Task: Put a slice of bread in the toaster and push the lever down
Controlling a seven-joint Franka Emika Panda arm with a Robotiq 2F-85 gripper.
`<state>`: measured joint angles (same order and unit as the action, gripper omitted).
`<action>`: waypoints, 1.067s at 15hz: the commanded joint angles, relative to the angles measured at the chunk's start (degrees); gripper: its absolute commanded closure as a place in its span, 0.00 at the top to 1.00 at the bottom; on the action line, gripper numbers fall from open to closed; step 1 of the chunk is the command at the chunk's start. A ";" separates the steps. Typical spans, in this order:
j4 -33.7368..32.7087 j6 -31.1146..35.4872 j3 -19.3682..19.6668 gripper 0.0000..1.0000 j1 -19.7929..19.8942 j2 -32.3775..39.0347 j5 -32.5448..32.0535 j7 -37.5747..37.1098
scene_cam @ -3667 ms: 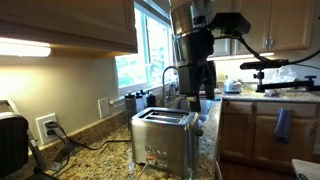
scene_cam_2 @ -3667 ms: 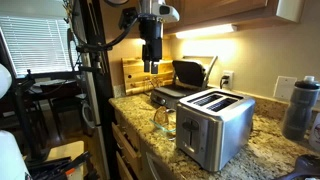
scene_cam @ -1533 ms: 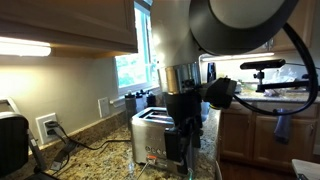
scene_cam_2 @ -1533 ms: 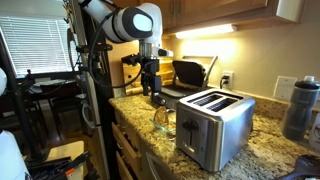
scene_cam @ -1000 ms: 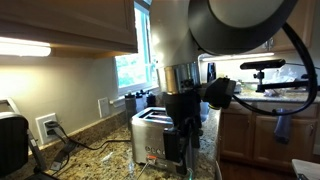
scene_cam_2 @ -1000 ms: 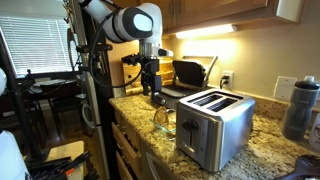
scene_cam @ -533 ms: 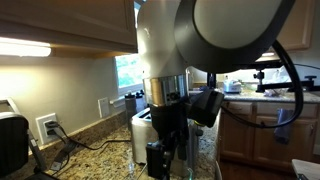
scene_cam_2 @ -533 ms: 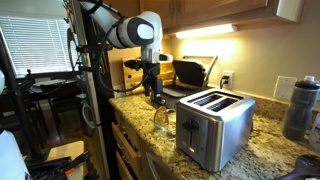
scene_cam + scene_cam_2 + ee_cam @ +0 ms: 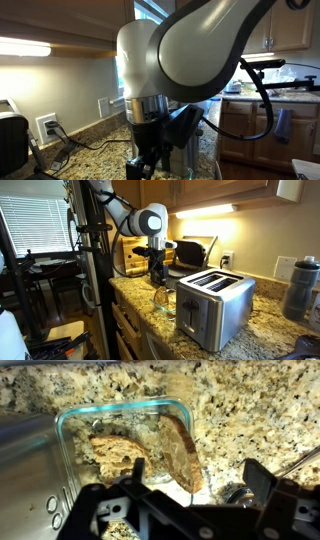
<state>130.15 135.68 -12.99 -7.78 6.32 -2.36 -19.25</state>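
The steel toaster stands on the granite counter; in an exterior view my arm hides it. Its brushed side shows at the left of the wrist view. A clear glass container beside it holds bread slices: one stands on edge, another lies flat. The container also shows in an exterior view. My gripper is open and empty just above the container, with the upright slice between its fingers' line. It also shows in both exterior views.
A black appliance and a wooden board stand at the back wall. A dark bottle is beyond the toaster. Cables run from a wall outlet near the black appliance. A small metal object lies by the container.
My arm has come down to the glass container; in one exterior view it now covers the toaster. The gripper stays open.
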 commanded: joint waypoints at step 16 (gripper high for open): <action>-7.72 2.17 6.07 0.13 -4.32 10.46 -2.96 -1.29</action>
<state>122.30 137.15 -8.55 -10.61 17.24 -3.97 -19.25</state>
